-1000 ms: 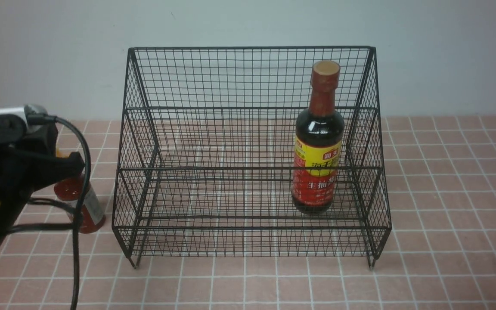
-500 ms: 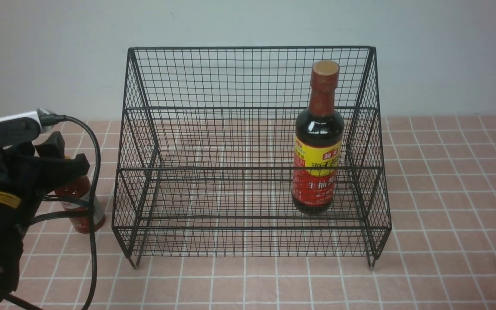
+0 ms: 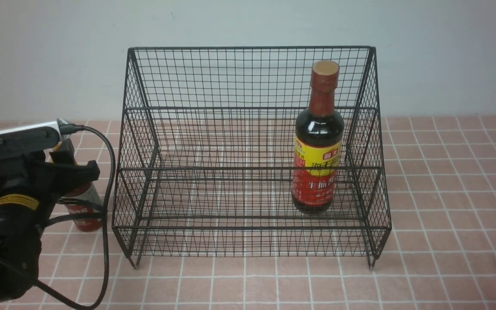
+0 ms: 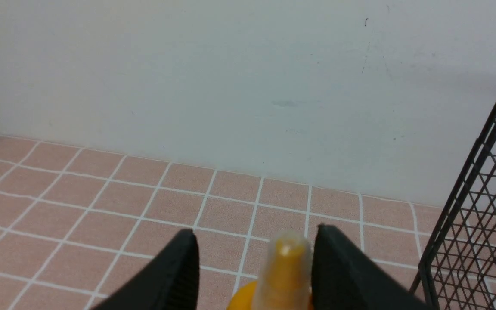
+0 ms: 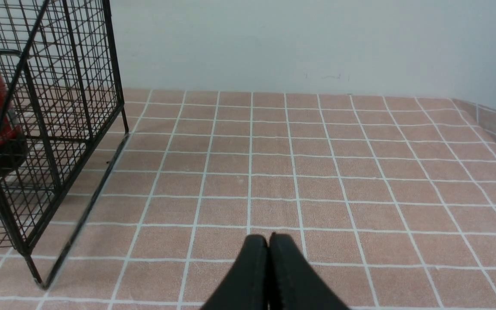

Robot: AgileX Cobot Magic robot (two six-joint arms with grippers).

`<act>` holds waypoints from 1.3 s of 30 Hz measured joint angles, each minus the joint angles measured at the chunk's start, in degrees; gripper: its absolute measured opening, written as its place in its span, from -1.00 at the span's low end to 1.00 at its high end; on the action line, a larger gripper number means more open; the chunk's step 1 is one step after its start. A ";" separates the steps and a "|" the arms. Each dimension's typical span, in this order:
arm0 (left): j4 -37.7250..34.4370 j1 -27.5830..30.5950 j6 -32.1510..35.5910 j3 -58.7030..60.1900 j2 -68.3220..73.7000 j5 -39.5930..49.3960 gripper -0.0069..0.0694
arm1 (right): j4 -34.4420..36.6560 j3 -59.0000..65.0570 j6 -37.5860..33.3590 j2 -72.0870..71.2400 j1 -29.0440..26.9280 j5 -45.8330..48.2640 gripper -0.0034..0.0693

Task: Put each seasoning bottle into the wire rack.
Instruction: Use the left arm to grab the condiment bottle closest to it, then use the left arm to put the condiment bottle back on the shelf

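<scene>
The left gripper (image 4: 256,232) has moved in at the lower left, and its open jaws now sit around the red-sauce bottle (image 3: 85,206) and its yellow cap (image 4: 284,262), not squeezing yet. That bottle stands just outside the wire rack (image 3: 248,47) on its left side. The soy-sauce bottle (image 3: 318,168) is already inside.

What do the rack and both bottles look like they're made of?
Wire rack: thin metal wire, matte black coating, welded grid.
Soy-sauce bottle: glossy, probably glass given the sharp shoulder highlights; plastic is possible.
Red squeeze bottle: likely soft plastic, with a translucent yellow nozzle.

Pale wall (image 3: 37,51) behind pink, white-grouted tiled surface (image 3: 446,215).
</scene>
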 joint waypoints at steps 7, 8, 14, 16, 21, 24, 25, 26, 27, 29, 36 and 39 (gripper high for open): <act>1.91 0.00 0.99 -0.11 -0.28 -0.01 -0.51 | 0.00 0.00 0.00 0.00 0.00 0.00 -0.93; 1.96 0.00 1.47 -0.11 -0.51 0.26 -0.51 | 0.00 0.00 0.00 0.00 0.00 0.00 -0.93; 2.02 0.00 6.35 0.30 -7.14 7.50 -0.50 | 0.00 0.00 0.00 0.00 0.00 0.00 -0.93; 2.02 0.00 6.63 0.40 -9.56 9.05 -0.50 | 0.00 0.00 0.00 0.00 0.00 0.00 -0.93; 2.43 0.00 7.92 0.40 -22.77 17.74 -0.50 | 0.00 0.00 0.00 0.00 0.00 0.00 -0.93; 5.02 0.00 8.26 0.51 -30.99 22.98 -0.50 | 0.00 0.00 0.00 0.00 0.00 0.00 -0.93; 6.03 0.00 8.26 0.45 -33.02 24.33 -0.50 | 0.00 0.00 0.00 0.00 0.00 0.00 -0.93; 7.36 0.00 8.26 0.14 -35.44 26.26 -0.50 | 0.00 0.00 0.00 0.00 0.00 0.00 -0.93; 8.74 0.00 8.14 -0.46 -37.72 28.60 -0.50 | 0.00 0.00 0.00 0.00 0.00 0.00 -0.93; 10.90 -0.15 7.32 -1.74 -41.33 33.05 -0.50 | 0.00 0.00 0.00 0.00 0.00 0.00 -0.93; 13.02 -3.30 1.34 -4.81 -47.55 41.76 -0.50 | 0.00 0.00 0.00 0.00 0.00 0.00 -0.93; 12.97 -6.04 -2.68 -4.81 -47.30 42.74 -0.50 | 0.00 0.00 0.00 0.00 0.00 0.00 -0.93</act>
